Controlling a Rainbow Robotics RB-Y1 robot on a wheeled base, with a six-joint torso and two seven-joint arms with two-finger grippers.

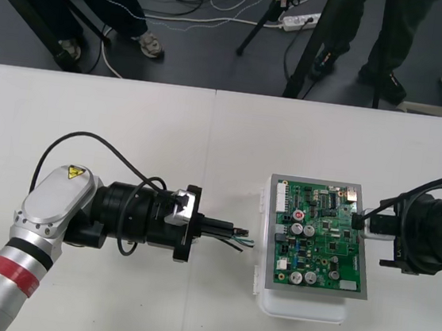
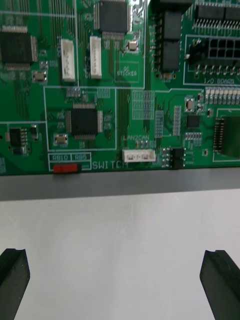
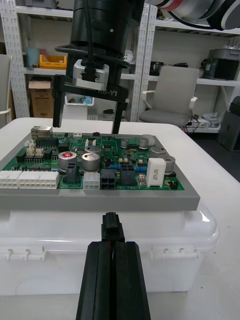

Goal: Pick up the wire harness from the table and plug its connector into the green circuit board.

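Observation:
The green circuit board [image 1: 320, 241] sits on its white base [image 1: 305, 307] right of the table's middle. My left gripper [image 1: 229, 230] lies level just left of the board and points at it, shut on the wire harness. Thin green and black wires [image 1: 243, 239] show at its tips. In the left wrist view the small black plug [image 3: 112, 230] stands out from the shut left gripper [image 3: 113, 244], a short way from the base [image 3: 100, 250] and below the board [image 3: 100, 160]. My right gripper [image 1: 358, 221] waits open at the board's right edge, its fingers [image 2: 12, 280] far apart.
The right gripper [image 3: 86, 127] stands open over the board's far edge, opposite the plug. Several connectors and capacitors crowd the board [image 2: 120, 85]. Bare table lies left of the base and in front of it.

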